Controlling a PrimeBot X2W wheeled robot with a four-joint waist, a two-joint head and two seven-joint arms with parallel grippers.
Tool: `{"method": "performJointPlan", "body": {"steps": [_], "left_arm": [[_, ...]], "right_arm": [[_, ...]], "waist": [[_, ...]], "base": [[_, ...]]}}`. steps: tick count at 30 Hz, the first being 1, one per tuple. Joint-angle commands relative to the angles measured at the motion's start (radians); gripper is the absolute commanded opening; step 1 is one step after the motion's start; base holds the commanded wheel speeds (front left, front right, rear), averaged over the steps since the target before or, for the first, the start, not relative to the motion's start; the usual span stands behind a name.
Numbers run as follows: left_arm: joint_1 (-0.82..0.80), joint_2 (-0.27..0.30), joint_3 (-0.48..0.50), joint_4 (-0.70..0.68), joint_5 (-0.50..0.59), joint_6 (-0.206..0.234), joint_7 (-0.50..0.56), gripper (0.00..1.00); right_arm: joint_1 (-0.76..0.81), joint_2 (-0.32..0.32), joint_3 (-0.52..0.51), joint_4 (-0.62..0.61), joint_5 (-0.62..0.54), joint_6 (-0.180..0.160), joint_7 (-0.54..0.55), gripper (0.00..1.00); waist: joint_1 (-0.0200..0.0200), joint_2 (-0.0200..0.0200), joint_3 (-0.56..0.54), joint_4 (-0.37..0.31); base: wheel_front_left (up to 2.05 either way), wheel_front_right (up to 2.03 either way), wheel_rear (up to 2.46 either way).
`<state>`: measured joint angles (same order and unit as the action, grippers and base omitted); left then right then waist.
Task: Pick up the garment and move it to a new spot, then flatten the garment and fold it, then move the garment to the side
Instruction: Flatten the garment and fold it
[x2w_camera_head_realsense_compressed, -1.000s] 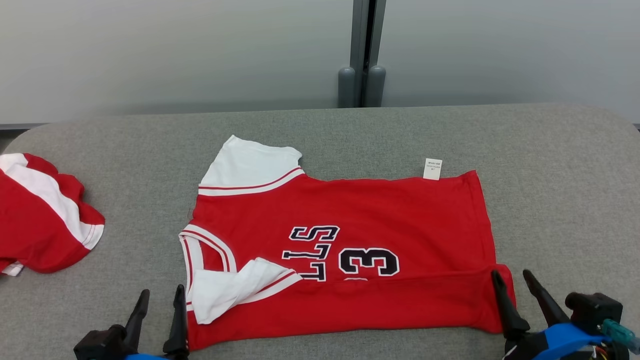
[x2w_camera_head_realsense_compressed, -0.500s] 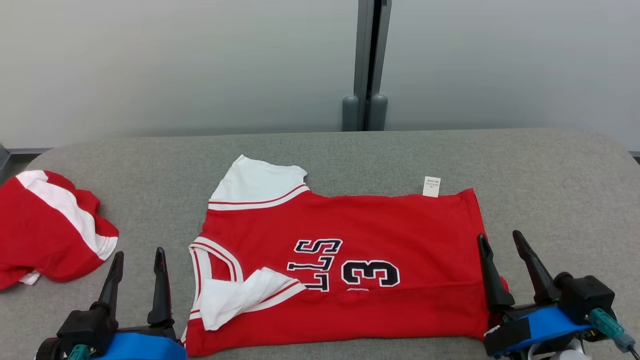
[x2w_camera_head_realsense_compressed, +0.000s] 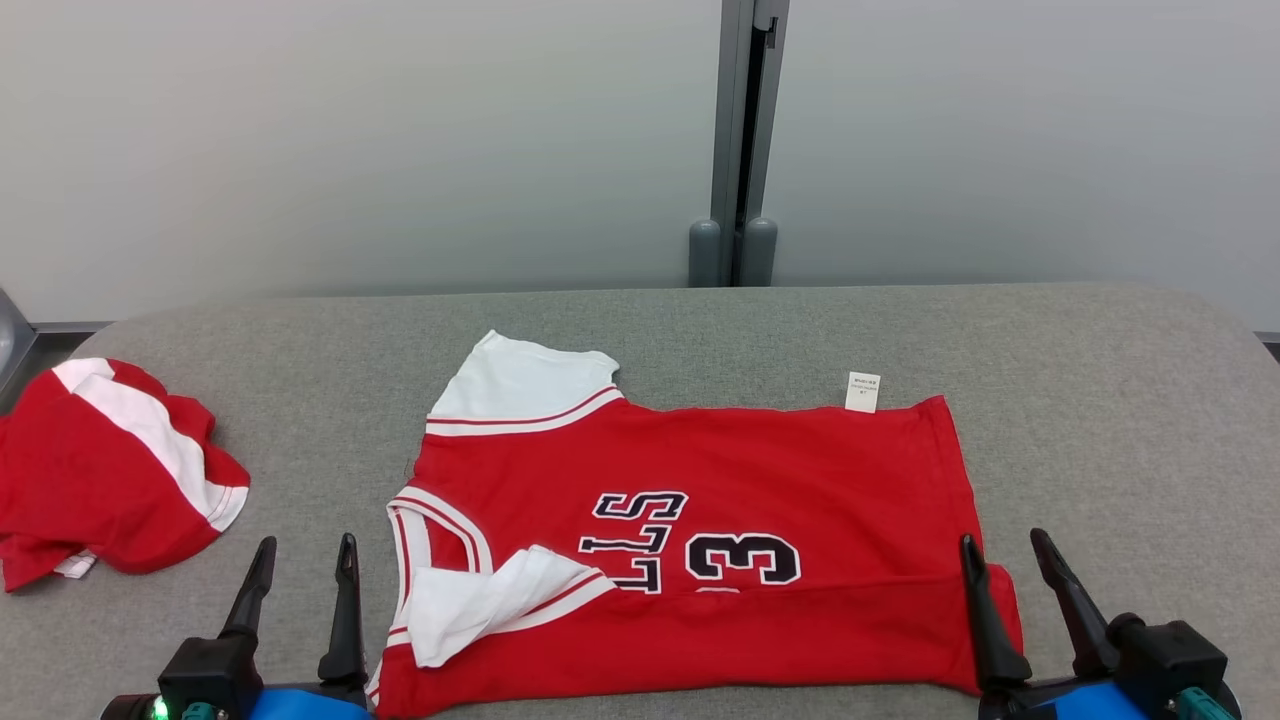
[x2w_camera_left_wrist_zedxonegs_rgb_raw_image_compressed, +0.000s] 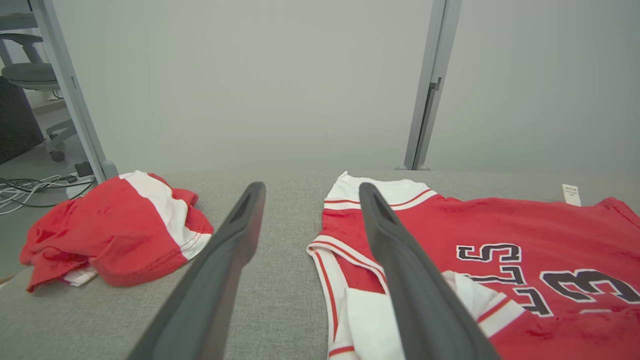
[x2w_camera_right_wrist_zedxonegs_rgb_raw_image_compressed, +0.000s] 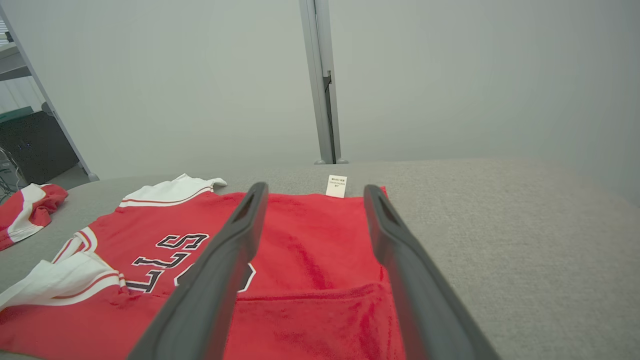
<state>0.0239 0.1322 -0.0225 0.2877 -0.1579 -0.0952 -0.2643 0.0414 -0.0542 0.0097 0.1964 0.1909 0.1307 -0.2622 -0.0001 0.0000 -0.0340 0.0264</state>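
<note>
L gripper (x2w_camera_head_realsense_compressed: 306, 540) & R gripper (x2w_camera_head_realsense_compressed: 1001, 535), both spread wide & holding nothing, are hovering at the near edge of the grey fabric-topped table (x2w_camera_head_realsense_compressed: 1100, 400), bracketing the flat red white-sleeved jersey (x2w_camera_head_realsense_compressed: 750, 450) lying there, w/ a crumpled red-and-white cloth (x2w_camera_head_realsense_compressed: 90, 480) at the left edge & a pale grey wall (x2w_camera_head_realsense_compressed: 400, 150) behind.

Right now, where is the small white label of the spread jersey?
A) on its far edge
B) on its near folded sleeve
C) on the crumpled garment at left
A: the label sticks out from the far edge of the jersey, toward its right end.
</note>
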Motion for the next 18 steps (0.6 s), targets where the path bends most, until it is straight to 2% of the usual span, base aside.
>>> {"method": "performJointPlan", "body": {"steps": [1, 18], "left_arm": [[0.007, 0.001, -0.002, 0.011, 0.009, -0.004, 0.0, 1.0], [0.005, -0.008, 0.013, 0.043, 0.038, -0.02, 0.0, 1.0]], "right_arm": [[0.017, 0.003, 0.005, 0.008, -0.012, 0.0, -0.004, 1.0], [0.006, 0.004, 0.021, 0.046, -0.019, 0.0, -0.004, 1.0]], "waist": [[0.0001, 0.0, -0.001, 0.0], [0.0001, 0.0, -0.01, 0.006]], "base": [[0.0, 0.0, 0.0], [0.0, 0.0, 0.0]]}}
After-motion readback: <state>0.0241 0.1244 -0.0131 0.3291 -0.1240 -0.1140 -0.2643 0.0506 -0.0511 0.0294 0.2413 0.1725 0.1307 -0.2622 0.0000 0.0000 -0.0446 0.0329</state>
